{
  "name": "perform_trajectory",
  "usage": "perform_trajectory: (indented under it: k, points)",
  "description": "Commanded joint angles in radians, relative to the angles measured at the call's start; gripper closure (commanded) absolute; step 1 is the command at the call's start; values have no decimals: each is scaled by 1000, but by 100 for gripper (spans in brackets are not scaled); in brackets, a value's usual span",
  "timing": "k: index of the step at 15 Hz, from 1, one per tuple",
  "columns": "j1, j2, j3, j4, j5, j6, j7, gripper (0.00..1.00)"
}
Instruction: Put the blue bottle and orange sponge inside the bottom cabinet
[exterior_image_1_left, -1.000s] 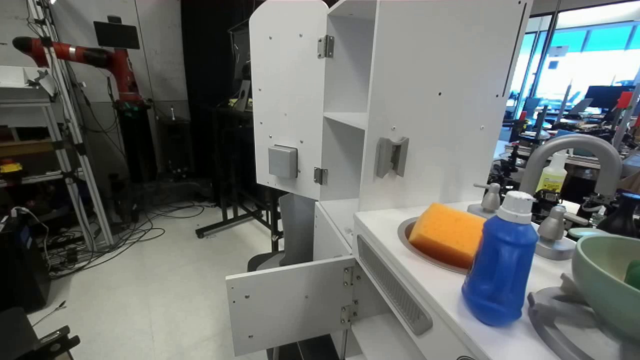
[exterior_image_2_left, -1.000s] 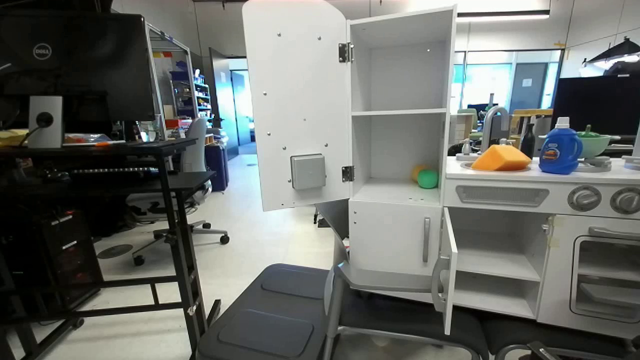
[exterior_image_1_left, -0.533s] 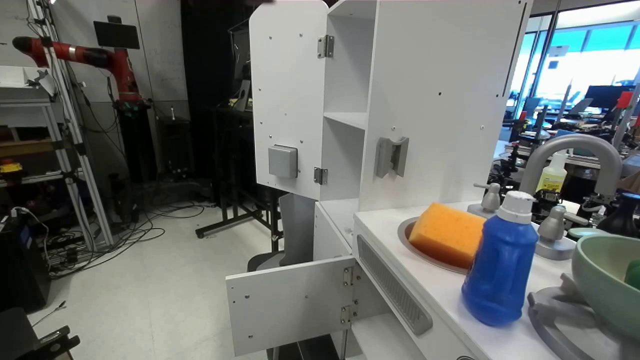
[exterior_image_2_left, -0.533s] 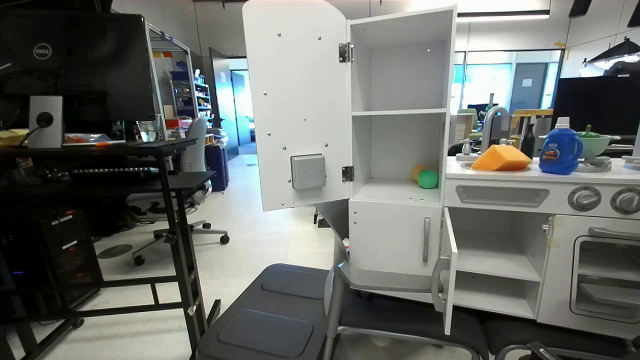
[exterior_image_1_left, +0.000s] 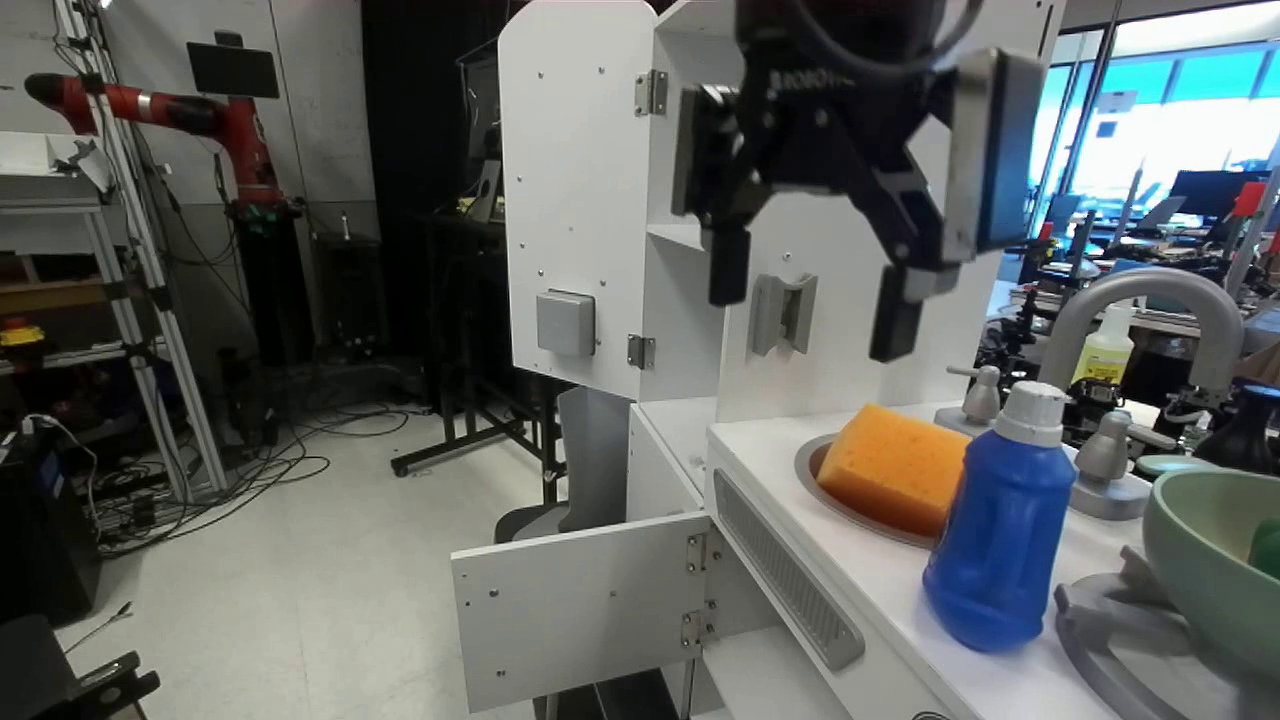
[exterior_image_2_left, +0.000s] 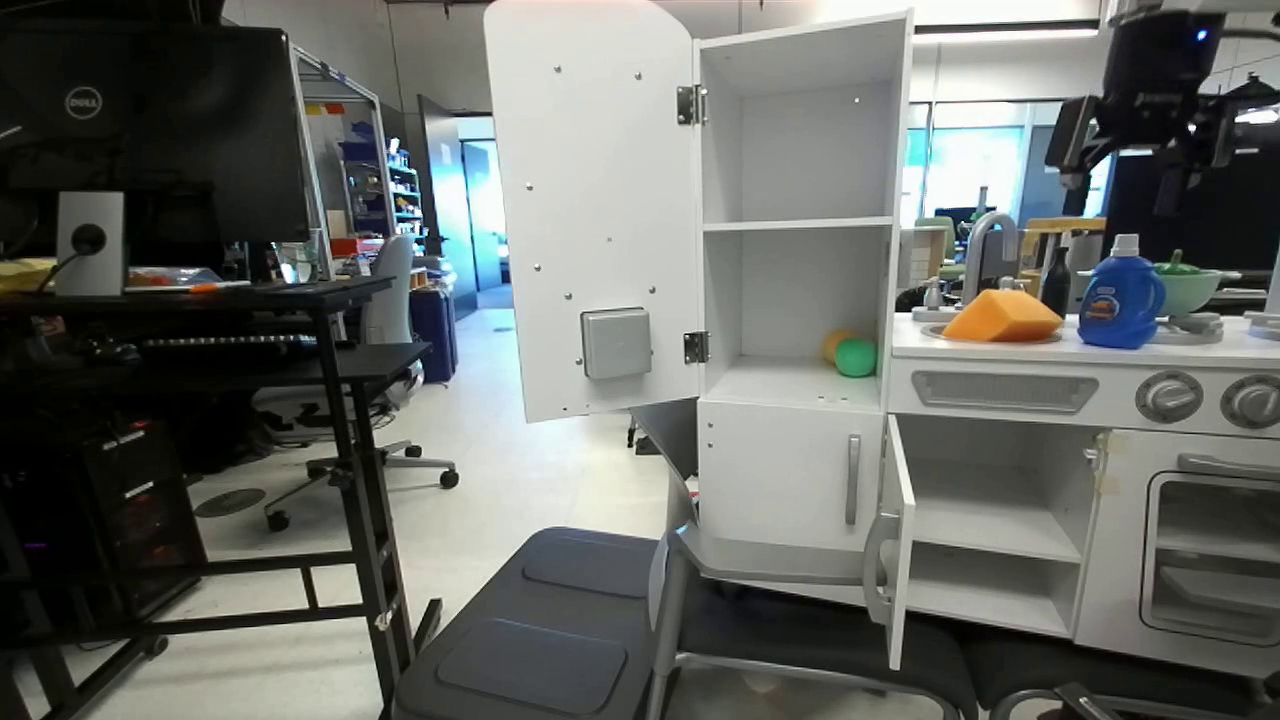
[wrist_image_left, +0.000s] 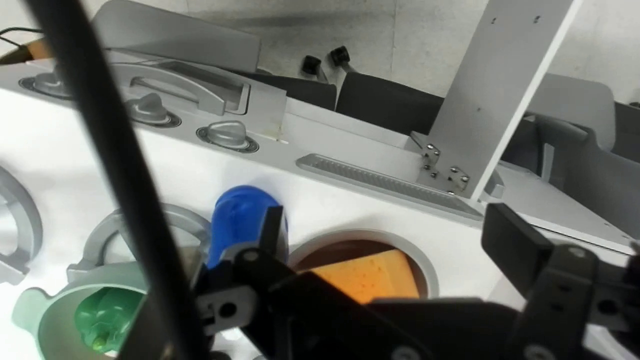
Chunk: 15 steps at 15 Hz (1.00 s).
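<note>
Above the white countertop (wrist_image_left: 330, 205), the black Robotiq gripper (exterior_image_1_left: 812, 298) hangs with its two fingers (wrist_image_left: 515, 245) spread wide apart, the tips angled downward. It grips nothing, only air lies between them, and in both exterior views the fingertips are well clear of everything on the counter. The orange sponge (exterior_image_1_left: 895, 470) rests tilted in the round sink (wrist_image_left: 360, 234), its upper part rising past the rim; in the wrist view it shows between the spread fingers, partly covered by the gripper's linkage. Just beside the sink, the white-capped blue bottle (exterior_image_1_left: 1000, 545) stands upright on the countertop. In the wrist view one fingertip overlaps the bottle, but only along the line of sight, since both exterior views show the gripper higher up. On the bottle's far side from the sink lies a grey burner ring (exterior_image_1_left: 1083, 630), partly covered by a pale green pot (exterior_image_1_left: 1190, 570). Below the countertop, the bottom cabinet (exterior_image_2_left: 985, 515) stands with its flat white door (exterior_image_1_left: 560, 625) swung outward, an inner shelf in sight; bottle and sponge are both outside it, on the counter. A curved grey faucet (exterior_image_1_left: 1150, 283) rises behind the sink, and in an exterior view a green ball (exterior_image_2_left: 856, 358) lies in the tall upper cabinet (exterior_image_2_left: 815, 150).
</note>
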Motion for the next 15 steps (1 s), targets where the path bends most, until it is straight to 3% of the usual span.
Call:
perform_trajectory:
  k: [1,4,6,11,15]
  points:
    - [-33,191,17,252,-51,-162,-123,0]
    - [-36,249,14,345,-142,-268,-201,0]
    - [-28,225,17,332,-205,-319,-250,0]
    - [-5,94,53,154,-306,-359,-409,0]
    - [4,-48,63,-82,-353,-266,-355,0]
